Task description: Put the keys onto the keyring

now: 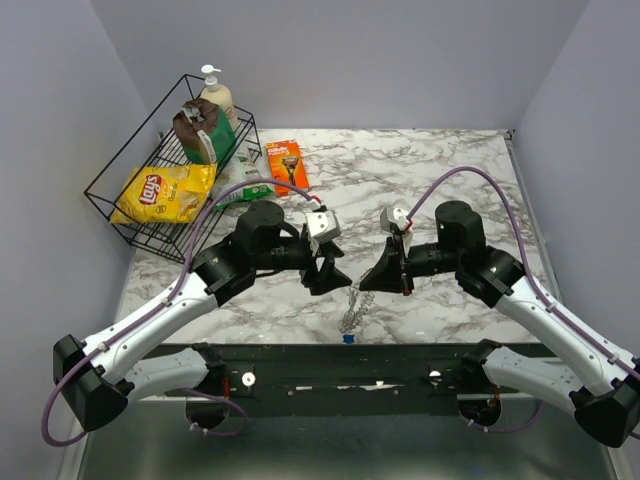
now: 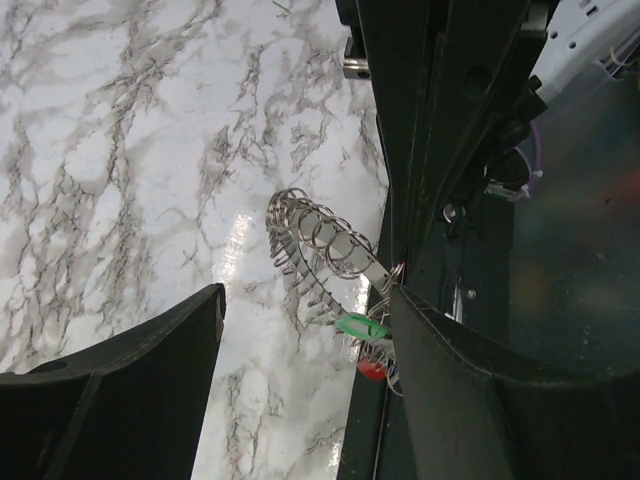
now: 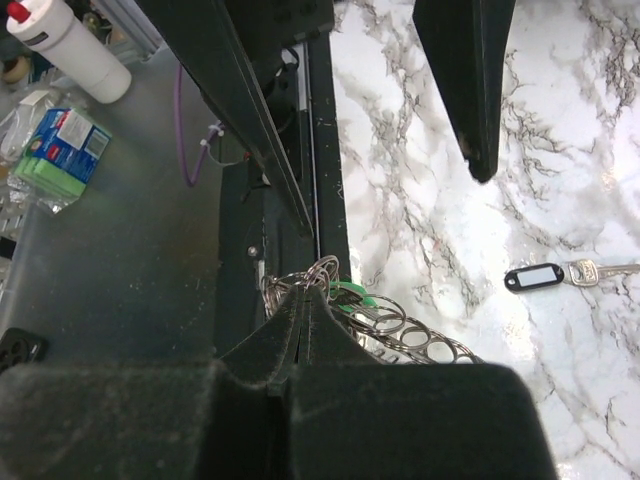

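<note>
Filling the view, the marble desk [image 1: 450, 170] lies under the left hand [image 1: 328, 277], fingers apart, and the right hand [image 3: 302, 300], fingers pressed together at the keyring [image 1: 351, 308] in the lower centre, a green-tagged key [image 2: 362, 325] beside its coil.

The right gripper [image 3: 303, 297] pinches the keyring [image 3: 412, 341]; 1 silver key [image 3: 588, 271] lies apart.

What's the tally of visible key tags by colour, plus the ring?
green tag: 1
red tag: 1
blue tag: 1
black tag: 1
keyring: 1
Total: 5 (4 tags and 1 ring; the tags bunched at the ring could be hiding more)
</note>
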Controlling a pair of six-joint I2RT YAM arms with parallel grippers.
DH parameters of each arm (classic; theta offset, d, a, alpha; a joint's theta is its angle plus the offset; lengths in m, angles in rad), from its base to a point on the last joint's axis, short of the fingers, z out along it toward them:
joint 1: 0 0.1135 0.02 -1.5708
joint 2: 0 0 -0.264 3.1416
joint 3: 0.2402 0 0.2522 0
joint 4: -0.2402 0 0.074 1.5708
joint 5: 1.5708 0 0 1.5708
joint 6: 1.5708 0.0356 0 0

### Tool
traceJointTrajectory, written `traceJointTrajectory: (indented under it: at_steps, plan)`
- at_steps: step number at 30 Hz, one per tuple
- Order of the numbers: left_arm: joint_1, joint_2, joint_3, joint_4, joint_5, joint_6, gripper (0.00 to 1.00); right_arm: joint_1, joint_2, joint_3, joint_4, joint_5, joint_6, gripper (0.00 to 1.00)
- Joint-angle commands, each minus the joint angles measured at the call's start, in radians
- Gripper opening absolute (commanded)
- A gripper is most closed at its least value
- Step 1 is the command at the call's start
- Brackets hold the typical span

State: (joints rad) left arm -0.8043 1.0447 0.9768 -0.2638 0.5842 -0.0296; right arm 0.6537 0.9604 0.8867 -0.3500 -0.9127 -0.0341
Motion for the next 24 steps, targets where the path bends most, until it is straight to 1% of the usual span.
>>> traceJointTrajectory:
  at_steps: [1,3,4,9,11,13,16,21,24]
  plan:
    - [-0.001,-0.028,-0.046,0.164,0.124,0.059,0.76,0.008,0.0,-0.002,0.045,0.0,0.008,0.01]
    - [-0.001,-0.026,-0.05,0.169,0.161,0.088,0.76,0.007,0.003,0.001,0.045,-0.005,0.007,0.01]
    - [-0.001,-0.025,-0.05,0.167,0.204,0.095,0.76,0.007,0.004,0.003,0.045,-0.008,0.007,0.01]
    - [-0.001,-0.028,-0.059,0.166,0.281,0.125,0.74,0.007,0.001,0.006,0.045,-0.028,0.005,0.01]
    - [-0.001,-0.038,-0.066,0.167,0.279,0.134,0.72,0.007,0.001,0.005,0.043,-0.04,0.003,0.01]
    - [0.001,-0.048,-0.067,0.17,0.273,0.146,0.66,0.007,0.001,0.005,0.043,-0.045,0.003,0.01]
    - [0.002,-0.052,-0.072,0.172,0.263,0.155,0.63,0.007,0.0,0.008,0.043,-0.052,0.003,0.01]
    - [0.002,-0.034,-0.056,0.163,0.25,0.161,0.52,0.007,-0.008,0.009,0.04,-0.068,0.002,0.01]
    - [0.002,-0.017,-0.05,0.16,0.253,0.161,0.5,0.007,-0.011,0.011,0.039,-0.074,0.005,0.01]
